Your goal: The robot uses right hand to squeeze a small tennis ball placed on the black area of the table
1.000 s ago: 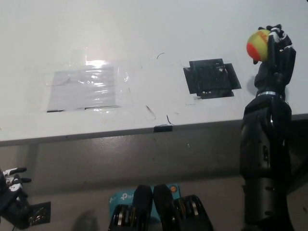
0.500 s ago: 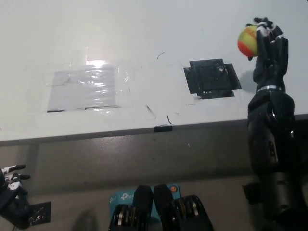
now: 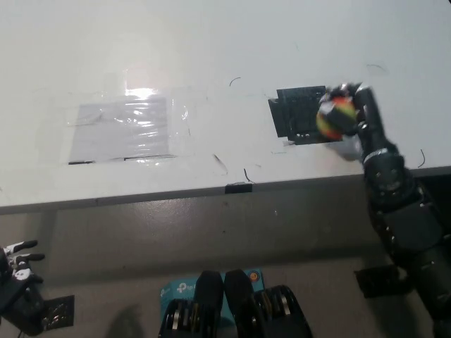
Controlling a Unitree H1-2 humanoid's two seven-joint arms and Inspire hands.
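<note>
Black right hand [image 3: 350,111] is gripping small yellow-orange tennis ball [image 3: 334,118] over black taped patch [image 3: 299,114] on white table [image 3: 211,42]; black left hand [image 3: 17,262] is resting lower left, fingers apart.

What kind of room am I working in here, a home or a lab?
Probably a lab or test bench: a plain white table with a black taped patch as a marker, a sheet of clear film taped down, and the right hand holding a tennis ball.
</note>
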